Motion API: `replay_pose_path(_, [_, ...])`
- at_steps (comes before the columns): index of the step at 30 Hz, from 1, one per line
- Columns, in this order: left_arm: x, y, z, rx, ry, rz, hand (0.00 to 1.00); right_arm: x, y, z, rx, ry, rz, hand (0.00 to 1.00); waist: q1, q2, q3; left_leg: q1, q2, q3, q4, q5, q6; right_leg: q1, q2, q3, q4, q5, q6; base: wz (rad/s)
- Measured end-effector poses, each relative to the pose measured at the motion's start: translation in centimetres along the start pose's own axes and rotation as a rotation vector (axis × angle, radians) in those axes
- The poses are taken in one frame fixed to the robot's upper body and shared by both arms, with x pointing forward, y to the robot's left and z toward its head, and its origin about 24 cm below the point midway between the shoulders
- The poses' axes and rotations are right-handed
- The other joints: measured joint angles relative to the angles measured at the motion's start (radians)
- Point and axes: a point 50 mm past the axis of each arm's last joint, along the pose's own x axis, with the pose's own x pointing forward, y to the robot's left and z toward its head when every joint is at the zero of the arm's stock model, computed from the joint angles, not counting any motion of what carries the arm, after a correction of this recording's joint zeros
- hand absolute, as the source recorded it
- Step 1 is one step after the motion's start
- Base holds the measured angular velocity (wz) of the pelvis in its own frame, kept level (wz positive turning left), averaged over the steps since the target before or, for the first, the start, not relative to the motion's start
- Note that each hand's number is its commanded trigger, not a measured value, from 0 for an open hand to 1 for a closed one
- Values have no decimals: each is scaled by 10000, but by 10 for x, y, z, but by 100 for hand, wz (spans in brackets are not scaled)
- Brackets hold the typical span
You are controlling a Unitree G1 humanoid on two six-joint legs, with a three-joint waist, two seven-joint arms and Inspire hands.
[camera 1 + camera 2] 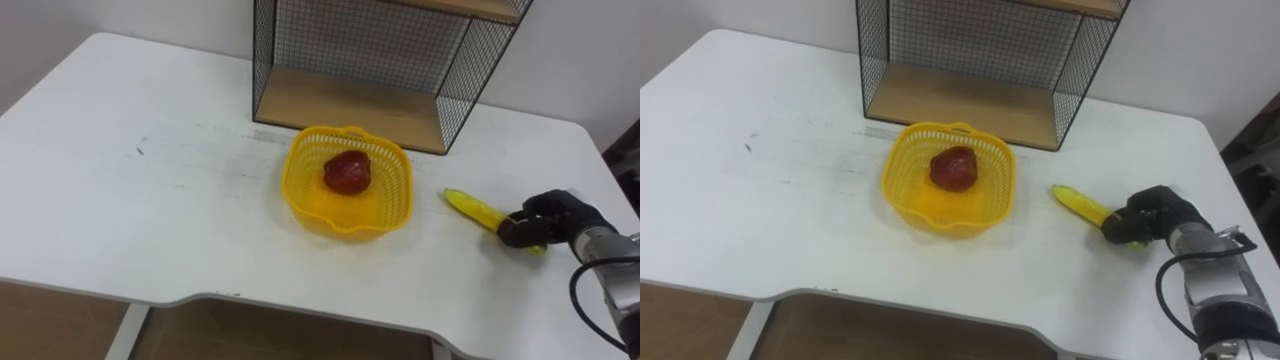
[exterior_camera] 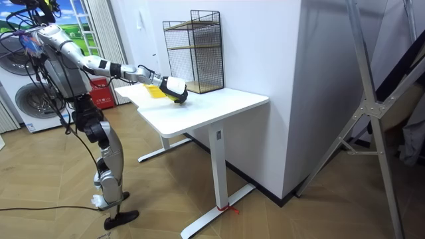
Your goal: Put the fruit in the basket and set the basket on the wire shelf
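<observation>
Here, the robot's black right hand (image 1: 550, 218) is gripping a long yellow banana (image 1: 472, 206) with curled fingers, seemingly bound for the yellow plastic basket (image 1: 345, 228) beside it.

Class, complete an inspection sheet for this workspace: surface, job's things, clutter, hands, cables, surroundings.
Surface: white table, faint dark scuffs.
Job's things: red fruit lying in yellow plastic mesh basket; long yellow fruit on the table to the basket's right; black wire shelf with wooden boards behind the basket.
Clutter: nothing seen.
Hands: right hand curled round the yellow fruit's end.
Cables: black cable looping from the right arm.
Surroundings: washing machine, metal frame, wooden floor.
</observation>
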Motion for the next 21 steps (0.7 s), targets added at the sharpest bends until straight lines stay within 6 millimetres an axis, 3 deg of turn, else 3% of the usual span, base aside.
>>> replay_pose_path(5, [0,0,0,10,2,0,0,0,0,1,-174,-21,-16,100,-6,28,-28,1,-4,28,-5,0,1,-11,-4,18,2,0,0,0])
replay_pose_path(9, [0,-1,-1,58,21,-25,0,0,-1,1,-245,-15,-37,100,-3,62,-94,12,11,150,-22,0,1,6,-3,59,29,0,0,-3])
replay_pose_path(14, [0,-2,0,209,-2,-67,0,0,-1,1,-168,-45,-98,100,-3,101,-73,22,34,249,-13,0,1,-20,-15,75,110,0,0,-4])
replay_pose_path(21, [0,-5,1,516,-41,-175,0,-5,-8,34,1350,-1668,-524,100,-76,207,-72,-52,36,433,-29,26,12,-210,-1,323,140,0,0,-9])
